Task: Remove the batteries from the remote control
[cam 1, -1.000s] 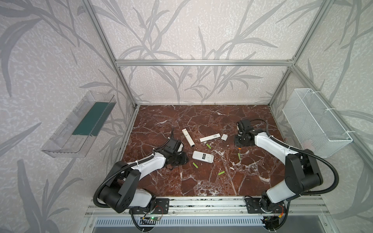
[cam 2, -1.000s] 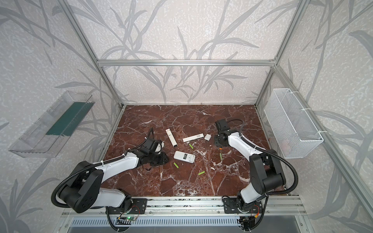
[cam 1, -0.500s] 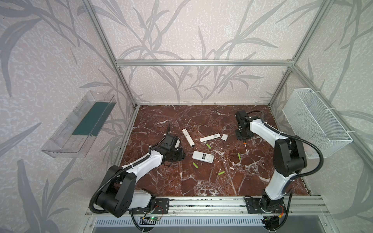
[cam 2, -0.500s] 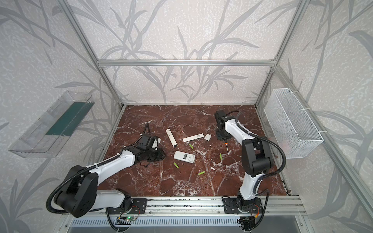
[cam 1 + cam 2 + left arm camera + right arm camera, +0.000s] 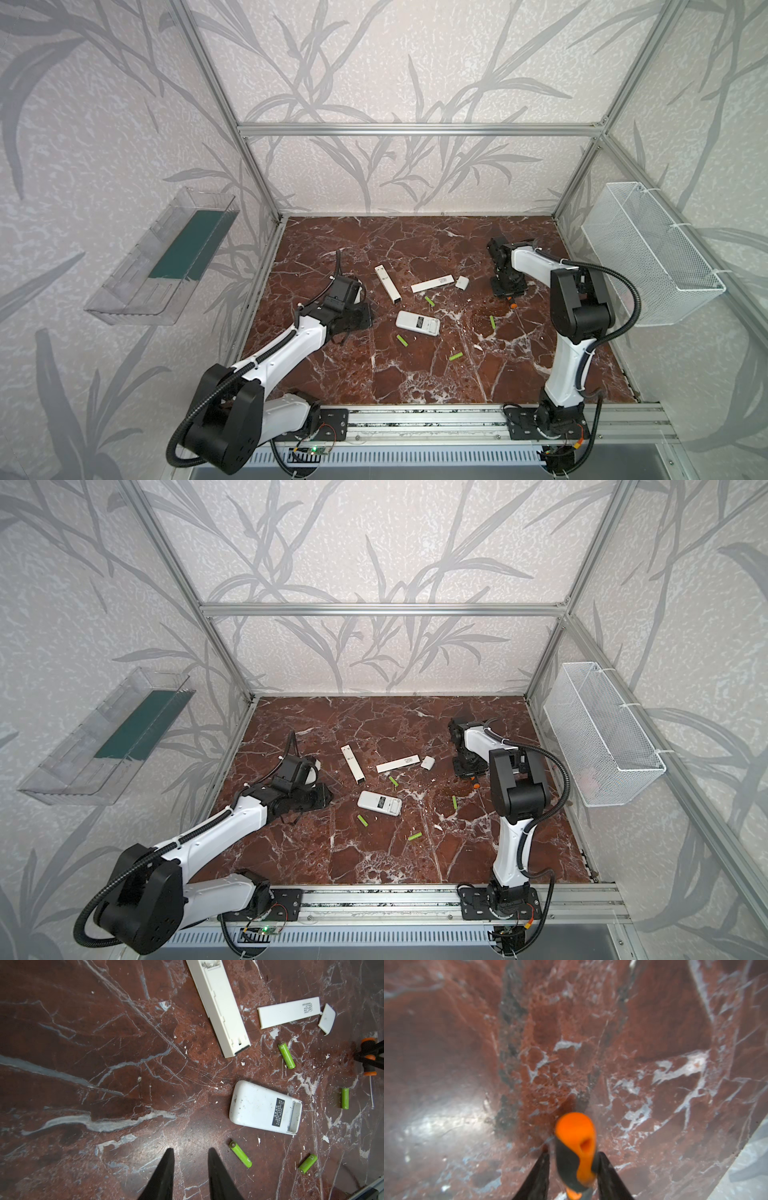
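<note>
Several lime-green batteries lie loose on the marble floor: one (image 5: pixel 429 301) by the covers, one (image 5: pixel 492 322) to the right, two (image 5: pixel 402 340) (image 5: pixel 456 356) in front of the small white remote control (image 5: pixel 417 323). Its battery bay (image 5: pixel 294 1116) is open and empty. A long slim remote (image 5: pixel 387 282) lies behind it. My left gripper (image 5: pixel 190 1150) is open over bare floor, left of the nearest battery (image 5: pixel 240 1154). My right gripper (image 5: pixel 573 1152) is open, with the orange-and-black tool handle (image 5: pixel 575 1147) between its fingers and a gap on one side.
Two white covers (image 5: pixel 432 284) (image 5: pixel 462 282) lie behind the batteries. A wire basket (image 5: pixel 648 253) hangs on the right wall and a clear tray (image 5: pixel 166 257) on the left wall. An aluminium rail (image 5: pixel 415 419) runs along the front edge.
The right arm's elbow has swung up, and its jaws have widened round the tool handle, which now reaches the floor. The left gripper has drawn back a little to the left.
</note>
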### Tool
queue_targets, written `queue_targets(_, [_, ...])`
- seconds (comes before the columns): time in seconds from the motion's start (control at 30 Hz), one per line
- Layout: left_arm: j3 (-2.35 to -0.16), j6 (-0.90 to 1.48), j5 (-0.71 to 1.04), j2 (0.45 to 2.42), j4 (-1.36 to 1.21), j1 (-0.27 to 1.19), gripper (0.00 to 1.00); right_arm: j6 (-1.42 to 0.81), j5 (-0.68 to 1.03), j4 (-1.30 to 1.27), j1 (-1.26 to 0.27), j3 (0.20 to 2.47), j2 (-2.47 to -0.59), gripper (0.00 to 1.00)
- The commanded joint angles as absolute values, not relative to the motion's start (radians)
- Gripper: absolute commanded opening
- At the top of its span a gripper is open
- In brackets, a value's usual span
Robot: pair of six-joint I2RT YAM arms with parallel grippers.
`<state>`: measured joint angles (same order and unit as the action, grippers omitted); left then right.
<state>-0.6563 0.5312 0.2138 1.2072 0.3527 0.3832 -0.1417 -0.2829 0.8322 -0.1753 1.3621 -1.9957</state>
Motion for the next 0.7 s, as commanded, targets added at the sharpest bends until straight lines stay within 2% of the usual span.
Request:
queue_targets(0.0, [-0.64, 0.525, 0.175, 1.183, 0.38, 0.377, 0.31, -0.151, -0.279, 0.835, -0.176, 1.355, -2.016, 0.41])
queue_targets(0.37, [-0.695, 0.496, 0.132, 1.163, 0.437, 0.37, 0.31, -0.151, -0.269, 0.845, -0.176, 1.372, -1.947, 0.44])
queue_targets(0.6, [-0.816, 0.403, 0.022, 1.148, 0.535, 0.353, 0.37, -0.161, -0.261, 0.888, -0.179, 1.411, -1.807, 0.46])
queue_targets(0.63, [-0.837, 0.38, -0.004, 1.146, 0.545, 0.348, 0.39, -0.159, -0.26, 0.89, -0.179, 1.416, -1.774, 0.46])
queue_targets(0.67, [-0.855, 0.36, -0.033, 1.145, 0.552, 0.343, 0.45, -0.158, -0.261, 0.89, -0.179, 1.416, -1.745, 0.46])
